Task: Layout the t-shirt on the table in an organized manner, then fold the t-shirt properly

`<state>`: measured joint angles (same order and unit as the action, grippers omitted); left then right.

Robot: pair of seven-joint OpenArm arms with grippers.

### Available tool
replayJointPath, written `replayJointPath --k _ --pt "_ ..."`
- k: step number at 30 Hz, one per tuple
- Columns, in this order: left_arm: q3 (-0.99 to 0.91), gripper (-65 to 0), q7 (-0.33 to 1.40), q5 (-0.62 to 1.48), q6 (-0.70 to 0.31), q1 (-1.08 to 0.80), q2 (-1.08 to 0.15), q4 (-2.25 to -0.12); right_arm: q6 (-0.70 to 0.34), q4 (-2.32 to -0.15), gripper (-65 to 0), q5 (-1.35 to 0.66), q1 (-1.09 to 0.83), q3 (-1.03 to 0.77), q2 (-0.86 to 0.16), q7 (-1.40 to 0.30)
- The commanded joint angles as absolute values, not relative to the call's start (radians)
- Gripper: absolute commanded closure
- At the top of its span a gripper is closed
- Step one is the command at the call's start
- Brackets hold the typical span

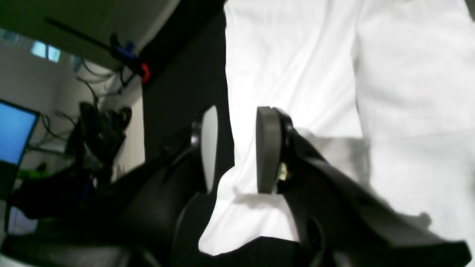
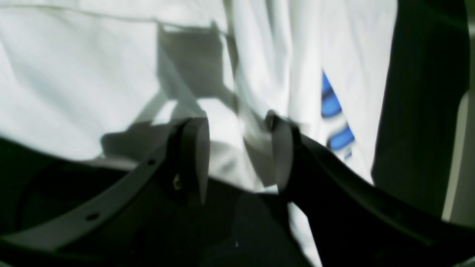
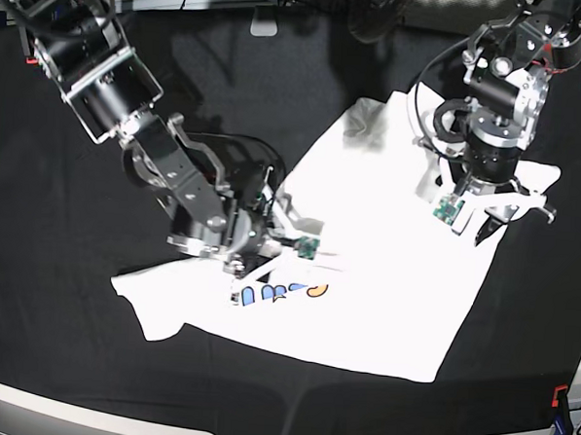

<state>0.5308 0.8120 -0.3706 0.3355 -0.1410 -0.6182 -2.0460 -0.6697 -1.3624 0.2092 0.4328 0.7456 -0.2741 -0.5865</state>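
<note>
Both end effectors [image 1: 233, 148] [image 2: 239, 152] part-open, empty, over t-shirt [image 3: 385, 281].

T-shirt [image 3: 385, 281] soft white cloth; table [image 3: 60, 342] matte black cloth, creased.

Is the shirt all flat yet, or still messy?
Still messy. The t-shirt lies crooked on the table, with a folded-over flap hiding part of its print.

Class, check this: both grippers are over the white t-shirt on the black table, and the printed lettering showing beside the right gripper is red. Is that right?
Not quite. The lettering beside the right gripper is blue, not red, as the right wrist view shows. The rest stands: both it and the left gripper are over the white t-shirt on the black table.
</note>
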Motion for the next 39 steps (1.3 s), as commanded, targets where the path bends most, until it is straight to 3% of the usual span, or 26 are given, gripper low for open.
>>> replayJointPath --k 1,7,12,18,20,21,27,32,39 --pt "0.524 -16.6 0.795 -0.388 0.339 -0.13 -0.627 -2.062 -0.648 -1.372 -25.1 0.21 0.471 0.753 -0.277 -0.576" --pt "0.524 -16.6 0.795 -0.388 0.34 -0.13 -0.627 -2.062 -0.595 -1.37 -24.7 0.208 0.482 0.775 -0.253 -0.573" --pt "0.524 -16.6 0.796 -0.388 0.34 -0.13 -0.627 -2.062 -0.594 -1.319 -9.7 0.21 0.482 0.775 -0.222 -0.563" --pt "0.524 -16.6 0.818 -0.388 0.34 -0.13 -0.627 -2.062 -0.497 -1.29 -9.2 0.271 0.485 0.775 -0.207 -0.523" --pt "0.524 -16.6 0.817 -0.389 0.34 -0.13 -0.627 -2.062 -0.46 -1.29 -4.8 0.274 0.487 0.775 -0.207 -0.524" --pt "0.524 -16.6 0.817 -0.391 0.34 -0.13 -0.627 -2.062 -0.449 -1.291 -0.4 0.274 0.487 0.775 -0.207 -0.53" --pt "0.524 -16.6 0.818 -0.391 0.34 -0.13 -0.627 -2.062 -0.445 -1.298 0.0 0.27 0.487 0.775 -0.216 -0.702" --pt "0.524 -16.6 0.818 -0.391 0.34 -0.13 -0.627 -2.062 -0.456 -1.366 0.0 0.224 0.477 0.775 -0.325 -0.751" --pt "0.524 -16.6 0.818 -0.39 0.34 -0.13 -0.627 -2.062 -0.456 -1.542 0.0 0.056 0.456 0.775 -0.575 -0.87"
